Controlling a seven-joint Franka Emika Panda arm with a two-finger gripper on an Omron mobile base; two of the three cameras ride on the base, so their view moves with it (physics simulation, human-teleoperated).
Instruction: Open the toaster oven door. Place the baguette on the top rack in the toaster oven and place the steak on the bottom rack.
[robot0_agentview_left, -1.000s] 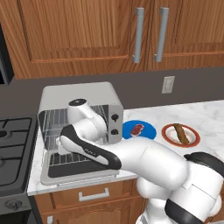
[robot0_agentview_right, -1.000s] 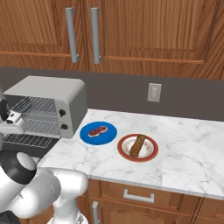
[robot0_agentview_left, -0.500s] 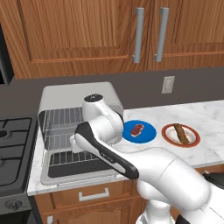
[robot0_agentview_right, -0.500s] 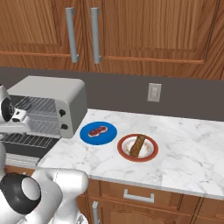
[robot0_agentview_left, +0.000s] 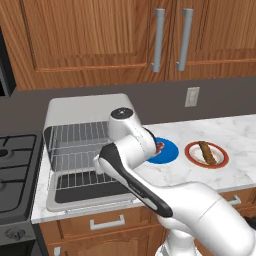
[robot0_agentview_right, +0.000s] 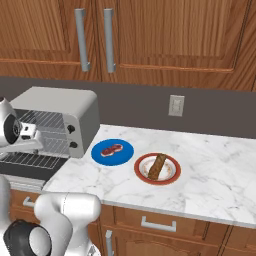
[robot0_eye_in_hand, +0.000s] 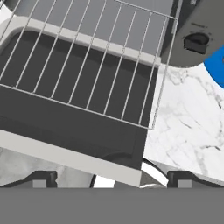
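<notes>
The toaster oven (robot0_agentview_right: 60, 107) was light grey with black knobs, silver wire racks and a dark-glass door (robot0_agentview_left: 90, 192); a red, white-marbled steak (robot0_agentview_right: 111, 149) lay on a blue plate (robot0_agentview_right: 124, 155), the brown baguette (robot0_agentview_right: 157, 166) on a red-rimmed one (robot0_agentview_right: 172, 177).

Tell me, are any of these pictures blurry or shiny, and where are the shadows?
Left base view: sharp and evenly lit, with no glare on the open toaster oven door. Right base view: sharp too, with only faint shadows under the steak plate and baguette plate. Hand view: crisp, the bottom rack wires not blurred.
</notes>
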